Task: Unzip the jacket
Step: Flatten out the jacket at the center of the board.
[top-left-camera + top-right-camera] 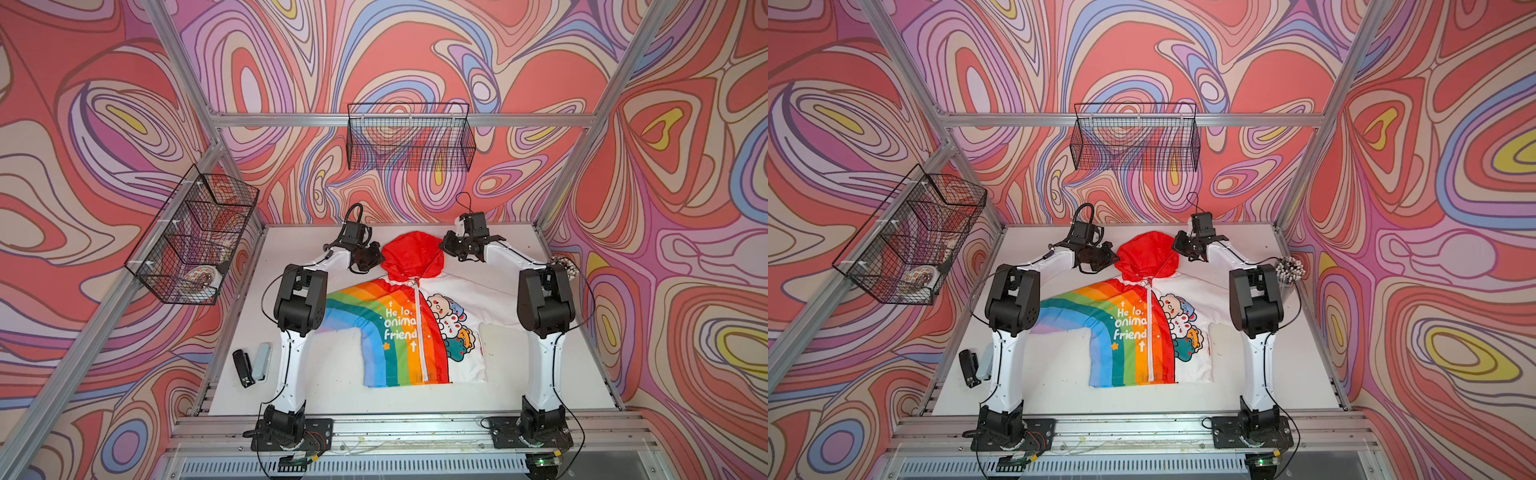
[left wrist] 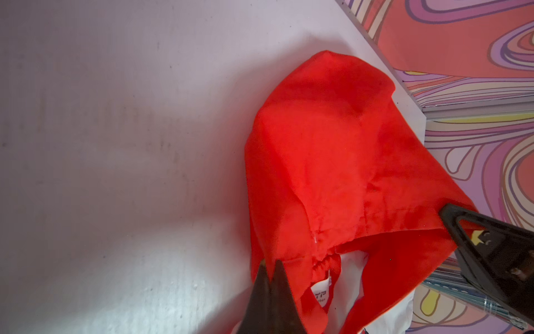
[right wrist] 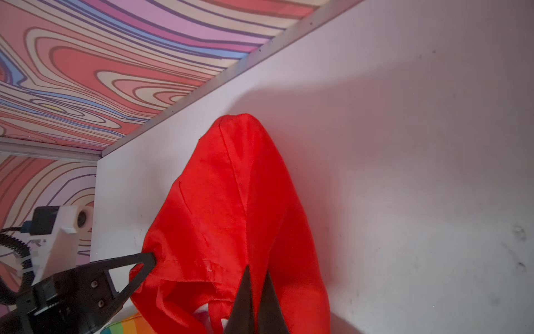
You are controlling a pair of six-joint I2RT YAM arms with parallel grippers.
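Both top views: jacket (image 1: 415,332) (image 1: 1142,332) lies flat and front up on the white table (image 1: 332,395), between the two arms, with the hood (image 1: 411,253) toward the back wall. Zipper (image 1: 422,332) looks closed from hem to collar. Left gripper (image 1: 379,259) (image 1: 1115,257) is at the hood's left edge and right gripper (image 1: 444,246) (image 1: 1177,246) at its right edge, both touching red fabric. Jaw gap is too small to read from up here

Left wrist: left gripper (image 2: 271,267) has its fingers (image 2: 281,289) pressed together with only a sliver between the tips. A fold of the hood (image 2: 332,159) rim is pinched in that sliver. The right gripper's tip (image 2: 450,215) sits on the opposite rim, with cloth bunched against it

Right wrist: right gripper (image 3: 257,276) is clamped the same way, fingers (image 3: 244,300) nearly meeting with red hood (image 3: 231,202) fabric between them. Left gripper (image 3: 147,260) is in view, its tip nipping the hood edge, cloth puckered at the contact. Hood is slightly lifted and tented between the two grips, the rest of the jacket on the table (image 3: 404,173)
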